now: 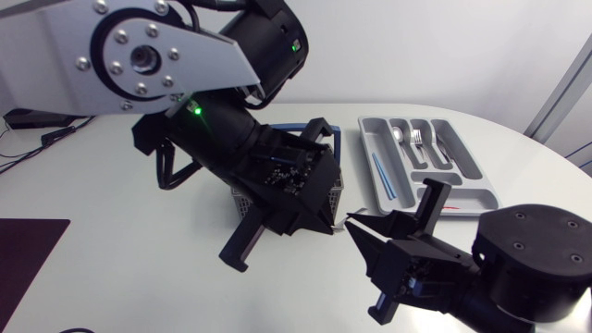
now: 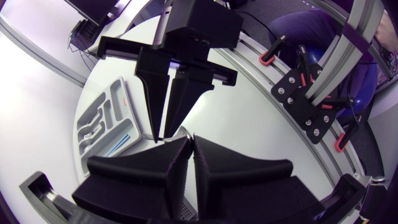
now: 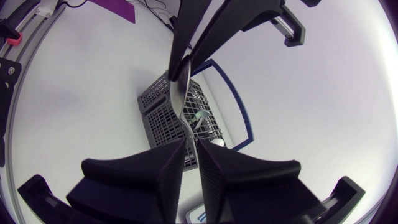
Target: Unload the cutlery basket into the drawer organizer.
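In front and to the right of the grey mesh cutlery basket [image 3: 158, 118], a silver piece of cutlery [image 3: 185, 106] spans between my two grippers. My left gripper [image 3: 180, 65] is shut on its far, wider end. My right gripper [image 3: 191, 149] is closed around the near, narrow end. In the head view the left gripper [image 1: 328, 217] reaches over the basket [image 1: 242, 199] and hides most of it, meeting the right gripper [image 1: 356, 227] tip to tip. A spoon [image 3: 202, 115] still stands in the basket. The grey drawer organizer [image 1: 366, 139] lies at the back right.
The organizer [image 2: 102, 121] holds forks, spoons and two thin blue sticks [image 1: 384, 176]. The basket has a blue handle. A dark purple mat [image 1: 28, 250] covers the table's front left corner.
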Controlling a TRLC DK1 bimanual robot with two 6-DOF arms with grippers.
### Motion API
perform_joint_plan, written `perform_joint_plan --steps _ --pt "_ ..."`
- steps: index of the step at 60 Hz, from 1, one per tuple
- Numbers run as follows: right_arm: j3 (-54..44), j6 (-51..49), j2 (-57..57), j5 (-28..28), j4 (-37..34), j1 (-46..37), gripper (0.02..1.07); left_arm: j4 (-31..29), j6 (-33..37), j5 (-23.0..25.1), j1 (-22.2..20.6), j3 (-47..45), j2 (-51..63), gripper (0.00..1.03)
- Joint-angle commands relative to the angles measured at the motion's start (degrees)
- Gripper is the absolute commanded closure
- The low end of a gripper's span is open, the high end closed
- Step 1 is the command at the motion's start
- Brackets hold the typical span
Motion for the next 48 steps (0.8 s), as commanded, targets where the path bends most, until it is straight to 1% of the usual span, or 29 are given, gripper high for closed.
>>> perform_joint_plan --steps 1,7,10,12,14,18,20,21,24,27,33,36,39,42,45,48 --pt "1.2 -1.0 0.6 0.4 0.9 0.5 0.97 0.0 -1.1 0.8 0.4 -0.7 1.0 0.91" --pt "1.2 -1.0 0.6 0.4 0.8 0.5 1.01 0.0 -1.1 0.8 0.6 -0.6 1.0 0.91" --pt "1.2 -0.8 0.6 0.4 0.5 0.5 1.01 0.0 -1.1 0.8 0.7 -0.5 1.0 0.91" --pt "1.1 -0.7 0.6 0.4 0.4 0.6 1.01 0.0 -1.3 0.8 0.7 -0.4 1.0 0.89" --pt "1.0 -0.5 0.7 0.4 0.3 0.6 1.01 0.1 -1.6 0.8 0.7 -0.4 1.0 0.82" --pt "0.7 -0.2 0.8 0.3 -0.2 0.7 1.01 0.1 -2.6 0.8 1.1 0.5 1.3 0.61" --pt "0.5 0.1 0.7 0.4 -0.7 0.7 1.01 0.1 -3.0 0.8 1.1 0.9 1.4 0.53" --pt "0.3 0.1 0.6 0.4 -0.8 0.7 1.01 0.1 -3.3 0.8 1.2 1.3 1.5 0.45" --pt "-0.1 0.1 0.1 0.5 -1.1 0.7 1.01 0.2 -4.2 0.8 1.5 2.2 1.7 0.30" --pt "-0.6 -0.1 -0.9 0.7 -1.7 0.6 1.01 0.2 -4.9 0.8 1.8 3.2 1.8 0.20" --pt "-1.6 -0.7 -3.6 0.8 -3.6 -0.3 1.01 0.5 -6.9 0.9 2.9 5.0 2.1 0.07" --pt "-2.2 -1.7 -5.1 0.8 -4.5 -1.0 1.01 1.3 -8.0 1.0 3.5 5.6 2.1 0.06" --pt "-3.1 -2.7 -7.4 0.7 -5.4 -2.3 1.01 3.6 -10.7 1.0 5.0 6.5 2.1 0.06" --pt "-4.1 -4.2 -9.0 0.4 -5.4 -4.2 1.01 5.4 -11.9 0.9 6.2 6.8 2.2 0.06" --pt "-5.3 -5.6 -11.0 -1.2 -5.4 -7.8 1.01 7.4 -13.2 0.9 8.1 6.9 2.8 0.06" --pt "-6.5 -6.8 -12.5 -3.3 -5.1 -12.0 1.01 7.4 -12.7 0.8 9.1 6.9 3.5 0.06"
